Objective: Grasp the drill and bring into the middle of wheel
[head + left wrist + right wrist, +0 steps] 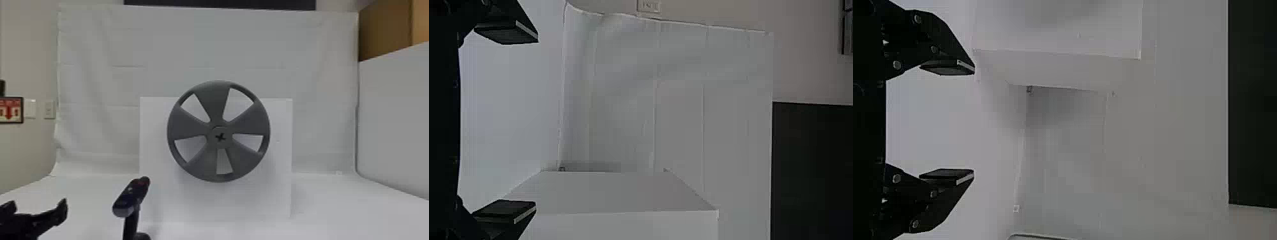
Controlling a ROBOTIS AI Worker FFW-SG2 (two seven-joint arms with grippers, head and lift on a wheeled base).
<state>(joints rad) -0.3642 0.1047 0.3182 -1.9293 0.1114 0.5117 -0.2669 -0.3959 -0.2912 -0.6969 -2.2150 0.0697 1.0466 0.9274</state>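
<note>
The head view shows the left gripper point(38, 208) with its two fingers spread wide. Just to its right, apart from the fingertips, the drill point(131, 196) stands upright, handle down, the long axis of its top slanting across the view. The white table point(338, 204) spreads past both. Farther right and ahead of the gripper, well apart from it, the grey wheel point(219, 129) stands face-on in front of a white panel point(153, 127), a dark cross-shaped mark at its hub. The drill is between gripper and wheel, clear of either. Beyond them all hangs a pale sheet point(95, 67). In the left wrist view, the left gripper point(537, 121) has a broad gap between its fingers. In the right wrist view, the right gripper point(974, 122) is only part open, its fingertips held less far apart.
</note>
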